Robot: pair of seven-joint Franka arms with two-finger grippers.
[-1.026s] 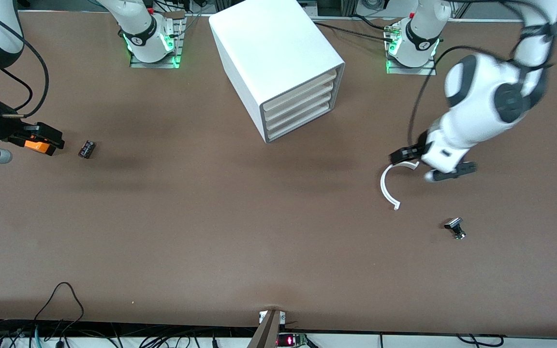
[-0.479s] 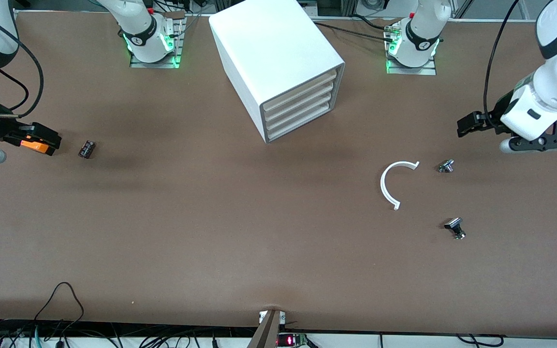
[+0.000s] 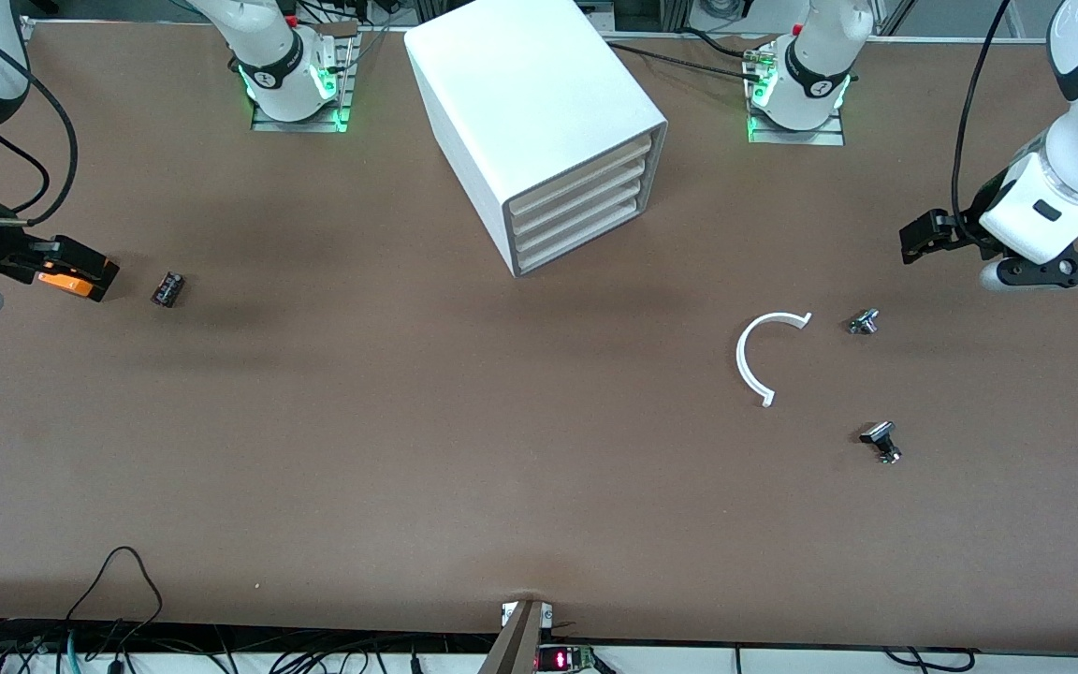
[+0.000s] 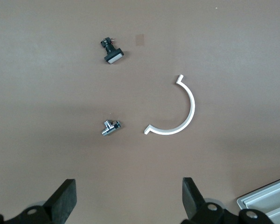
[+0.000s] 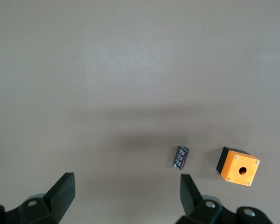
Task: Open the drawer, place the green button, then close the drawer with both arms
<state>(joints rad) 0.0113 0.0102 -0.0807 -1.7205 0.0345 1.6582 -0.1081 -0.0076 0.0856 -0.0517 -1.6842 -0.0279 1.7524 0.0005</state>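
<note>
With both the left gripper and right gripper spread empty, I feared grabbing a metal fitting instead of the button.

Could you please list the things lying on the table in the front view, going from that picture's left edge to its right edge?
Orange box → small dark cylindrical part → white cabinet → white curved piece → small silver metal part → black-and-silver part.
</note>
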